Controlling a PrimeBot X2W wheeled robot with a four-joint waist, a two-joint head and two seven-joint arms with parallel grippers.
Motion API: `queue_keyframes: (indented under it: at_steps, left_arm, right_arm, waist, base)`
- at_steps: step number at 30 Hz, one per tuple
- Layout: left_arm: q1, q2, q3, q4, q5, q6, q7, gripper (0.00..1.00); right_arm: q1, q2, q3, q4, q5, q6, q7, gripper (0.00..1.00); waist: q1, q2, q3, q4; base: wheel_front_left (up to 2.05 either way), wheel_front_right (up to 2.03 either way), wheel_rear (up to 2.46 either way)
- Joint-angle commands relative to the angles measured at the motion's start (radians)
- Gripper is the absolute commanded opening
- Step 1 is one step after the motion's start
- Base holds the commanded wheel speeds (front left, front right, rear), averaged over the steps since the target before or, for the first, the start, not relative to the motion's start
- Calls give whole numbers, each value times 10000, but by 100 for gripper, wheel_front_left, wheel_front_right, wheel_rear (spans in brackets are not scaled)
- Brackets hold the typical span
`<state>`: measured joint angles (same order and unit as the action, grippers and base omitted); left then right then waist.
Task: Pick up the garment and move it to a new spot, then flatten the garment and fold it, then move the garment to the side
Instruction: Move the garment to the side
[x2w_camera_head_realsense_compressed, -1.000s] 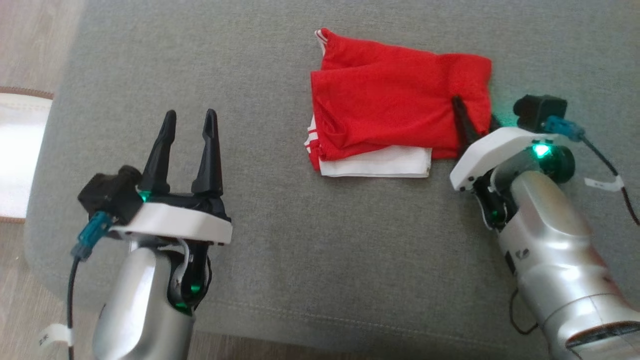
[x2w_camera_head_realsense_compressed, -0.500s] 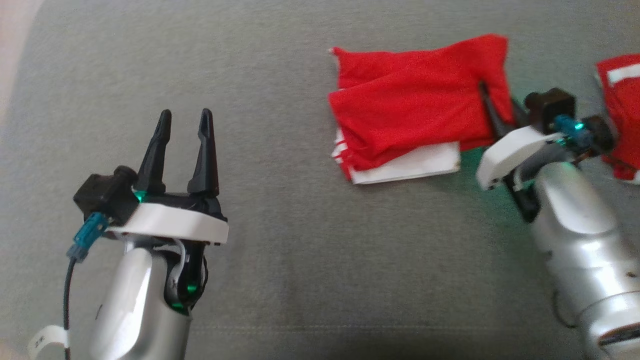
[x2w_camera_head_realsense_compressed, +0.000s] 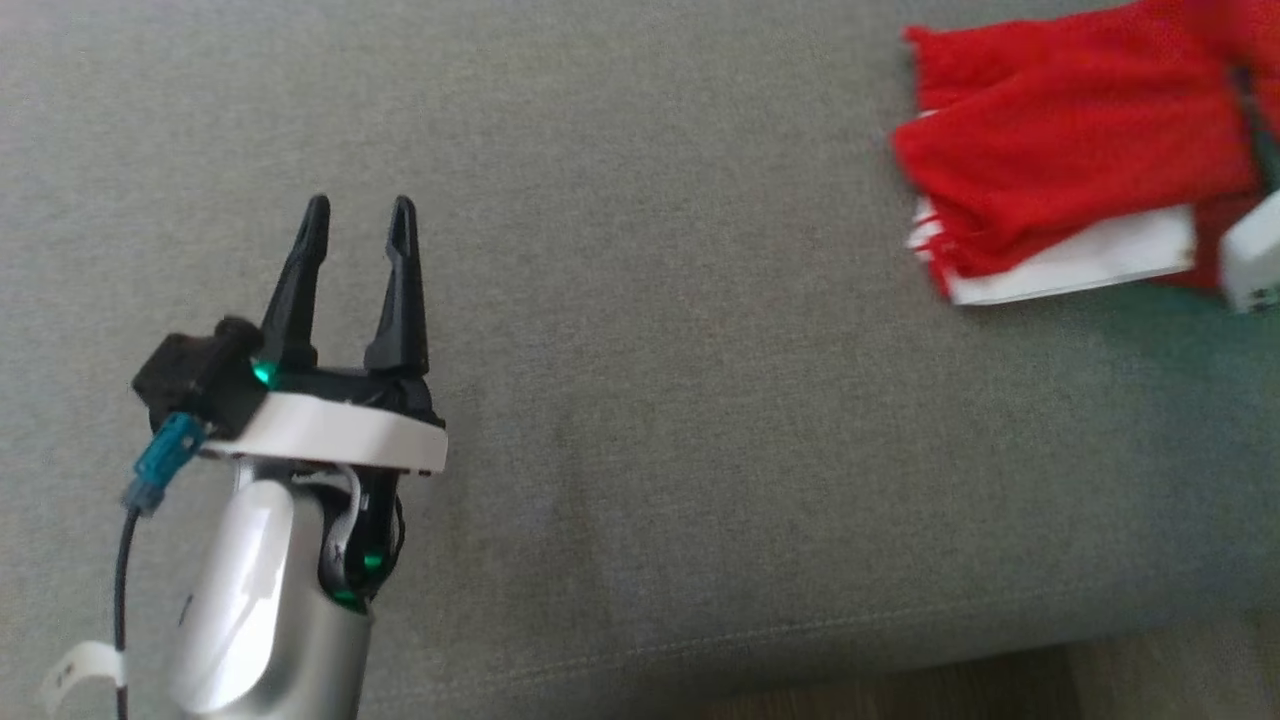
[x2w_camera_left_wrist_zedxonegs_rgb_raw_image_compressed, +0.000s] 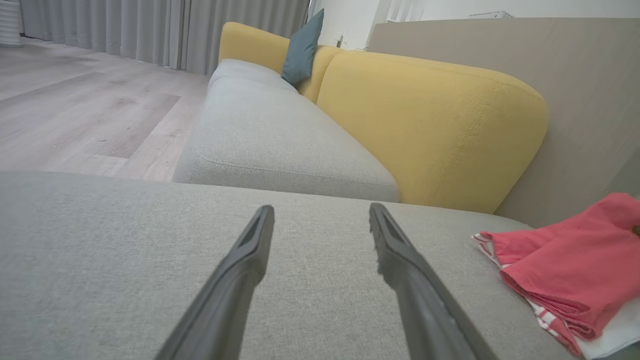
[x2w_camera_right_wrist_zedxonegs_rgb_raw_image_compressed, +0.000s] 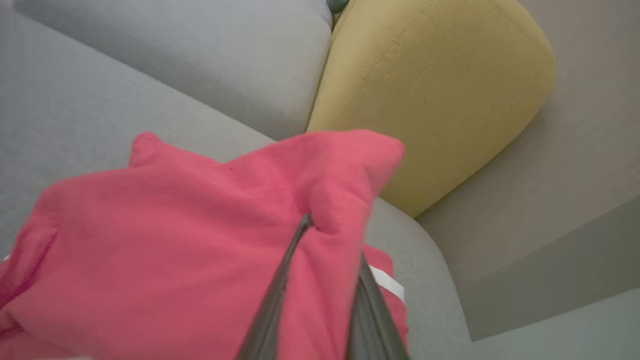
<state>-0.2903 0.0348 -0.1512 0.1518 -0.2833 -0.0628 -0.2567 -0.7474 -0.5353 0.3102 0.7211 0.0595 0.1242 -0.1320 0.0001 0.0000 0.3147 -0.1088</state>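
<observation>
The garment (x2w_camera_head_realsense_compressed: 1060, 170) is a folded red cloth with a white layer underneath, lying on the grey cushion at the upper right of the head view. In the right wrist view, my right gripper (x2w_camera_right_wrist_zedxonegs_rgb_raw_image_compressed: 330, 250) is shut on a raised fold of the garment (x2w_camera_right_wrist_zedxonegs_rgb_raw_image_compressed: 165, 235), and red fabric drapes over its fingers. The white wrist plate (x2w_camera_head_realsense_compressed: 1255, 255) of that arm sits at the right edge of the head view. My left gripper (x2w_camera_head_realsense_compressed: 358, 215) is open and holds nothing, well to the left of the garment (x2w_camera_left_wrist_zedxonegs_rgb_raw_image_compressed: 565, 260), low over the cushion.
The grey sofa cushion (x2w_camera_head_realsense_compressed: 640, 420) spreads between the two arms, and its front edge (x2w_camera_head_realsense_compressed: 900, 640) runs along the bottom of the head view. A yellow backrest (x2w_camera_left_wrist_zedxonegs_rgb_raw_image_compressed: 430, 125) with a teal pillow (x2w_camera_left_wrist_zedxonegs_rgb_raw_image_compressed: 302, 47) stands behind. Wooden floor (x2w_camera_left_wrist_zedxonegs_rgb_raw_image_compressed: 75, 100) lies beyond.
My right arm has carried the garment to the right, so it now sits at the picture's right edge. My right gripper has shut on the garment's right part. The left gripper stays open.
</observation>
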Motion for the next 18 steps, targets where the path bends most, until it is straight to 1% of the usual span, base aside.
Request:
queue_keyframes:
  at_steps: [1, 4, 7, 12, 18]
  left_arm:
    - [-467, 154, 272, -352, 99, -79, -51, 100]
    - [-597, 154, 289, -349, 149, -132, -51, 100]
    - [-688, 154, 315, -334, 193, -187, -51, 100]
    - [-779, 154, 338, -288, 222, -260, -51, 100]
    - [-788, 154, 383, -233, 225, -306, -51, 100]
  right_arm:
    - [-2, -587, -120, -369, -97, 65, 147, 0]
    - [89, -1128, -521, -479, -155, 65, 448, 0]
    - [179, -1345, -1025, -507, -150, 65, 665, 0]
    - [376, -1085, -1798, -949, -129, 65, 910, 0]
    - [768, -778, -2478, -1575, -171, 65, 1094, 0]
  waist:
    - [-1, 0, 235, -150]
    - [-1, 0, 432, -199]
    - [-1, 0, 593, -212]
    - [-1, 0, 763, -176]
    - [-1, 0, 813, -155]
  base:
    - [0, 0, 0]
    - [0, 0, 0]
    - [0, 0, 0]
    - [0, 0, 0]
    - [0, 0, 0]
